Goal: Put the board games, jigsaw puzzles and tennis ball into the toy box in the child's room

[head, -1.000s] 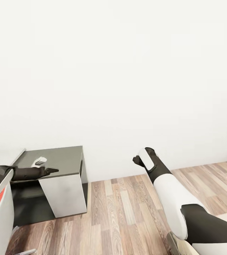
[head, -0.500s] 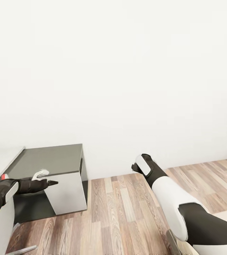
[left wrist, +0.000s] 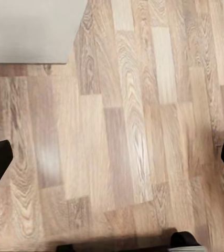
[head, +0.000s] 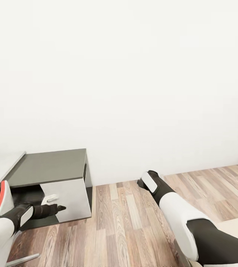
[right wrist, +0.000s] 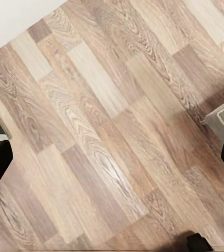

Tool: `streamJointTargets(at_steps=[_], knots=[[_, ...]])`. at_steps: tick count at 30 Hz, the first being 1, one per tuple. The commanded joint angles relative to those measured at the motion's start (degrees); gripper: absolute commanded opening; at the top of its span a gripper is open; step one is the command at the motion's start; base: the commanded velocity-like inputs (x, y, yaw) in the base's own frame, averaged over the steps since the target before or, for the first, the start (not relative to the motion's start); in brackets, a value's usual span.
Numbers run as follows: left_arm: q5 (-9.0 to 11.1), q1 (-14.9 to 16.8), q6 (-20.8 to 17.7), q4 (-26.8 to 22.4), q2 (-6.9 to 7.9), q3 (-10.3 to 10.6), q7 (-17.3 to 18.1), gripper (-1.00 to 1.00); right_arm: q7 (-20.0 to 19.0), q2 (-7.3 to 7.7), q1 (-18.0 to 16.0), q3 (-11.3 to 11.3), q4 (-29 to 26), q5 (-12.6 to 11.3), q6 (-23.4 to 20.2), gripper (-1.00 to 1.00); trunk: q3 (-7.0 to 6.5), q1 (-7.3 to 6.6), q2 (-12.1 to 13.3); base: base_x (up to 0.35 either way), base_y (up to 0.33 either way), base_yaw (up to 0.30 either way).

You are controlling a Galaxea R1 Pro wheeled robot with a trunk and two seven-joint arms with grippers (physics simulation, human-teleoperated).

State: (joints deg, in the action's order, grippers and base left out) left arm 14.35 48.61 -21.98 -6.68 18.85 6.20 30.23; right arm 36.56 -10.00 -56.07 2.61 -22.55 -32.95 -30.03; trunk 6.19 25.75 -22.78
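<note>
A plain white wall takes up most of the head view, evenly lit. Below it runs a wood-plank floor in mixed brown tones. A dark grey cabinet with a white side panel stands against the wall at the left.

left end effector lowered, now before cabinet front

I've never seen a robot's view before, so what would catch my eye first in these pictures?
Probably the big bare white wall across the upper head view. Below it, a low dark grey cabinet with a white front stands at the left on the wood-plank floor. The robot's two black-and-white arms reach in: the left arm by the cabinet, the right arm over the floor.
</note>
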Motion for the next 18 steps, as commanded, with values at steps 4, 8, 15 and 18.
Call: streamJointTargets(at_steps=[4,8,15,18], knots=[[0.60,-1.35,0.78,0.03,-0.59,0.39,-2.67,1.00,0.37,0.00,1.32,0.27,-0.05,-0.16,0.14,1.00,0.17,0.04,-0.14,0.000,0.000,0.000],[0.59,-3.26,3.44,0.13,-1.32,0.39,-6.01,1.00,0.36,0.00,3.45,0.68,-0.04,-0.11,0.28,1.00,0.18,0.04,-0.14,0.000,0.000,0.000],[0.59,-8.24,8.76,0.17,-3.73,0.39,-14.67,1.00,0.30,0.00,9.57,8.03,0.00,-0.14,2.43,1.00,0.19,0.04,-0.14,0.000,0.000,0.000],[0.40,-10.97,11.74,0.18,-4.71,0.44,-19.04,1.00,0.34,0.00,12.85,12.26,0.24,-0.23,6.19,1.00,0.19,0.04,-0.14,0.000,0.000,0.000]])
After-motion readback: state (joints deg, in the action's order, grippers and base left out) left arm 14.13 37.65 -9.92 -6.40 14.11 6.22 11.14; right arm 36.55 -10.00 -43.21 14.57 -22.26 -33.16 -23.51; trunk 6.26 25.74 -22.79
